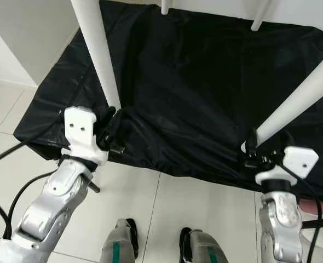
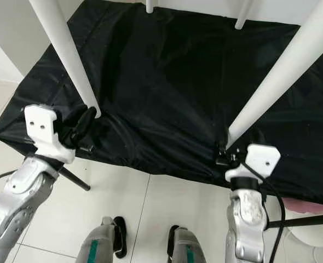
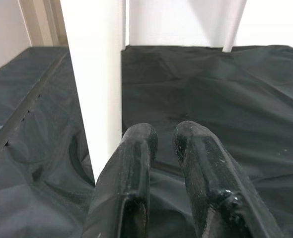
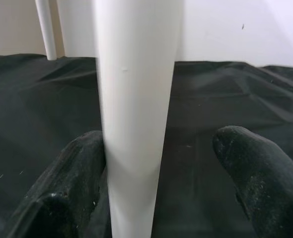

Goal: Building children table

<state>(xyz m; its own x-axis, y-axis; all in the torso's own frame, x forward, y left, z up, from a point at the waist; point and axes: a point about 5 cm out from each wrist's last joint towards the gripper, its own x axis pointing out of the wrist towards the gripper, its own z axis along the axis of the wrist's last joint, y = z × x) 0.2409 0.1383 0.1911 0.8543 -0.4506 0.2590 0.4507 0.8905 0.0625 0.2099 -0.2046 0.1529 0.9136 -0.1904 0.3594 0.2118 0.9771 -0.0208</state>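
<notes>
In the eye views, four white table legs are seen standing on a black cloth (image 1: 194, 93), and their tops are cut off by the edge, so the tabletop cannot be made out. The left gripper (image 1: 113, 127) is seen at the foot of the near left leg (image 1: 98, 55), and in the left wrist view its fingers (image 3: 131, 168) are held close together beside that leg (touching cannot be told). In the right wrist view, the right gripper (image 4: 161, 163) is spread wide around the near right leg (image 4: 136, 99), with one finger against it and the other apart.
</notes>
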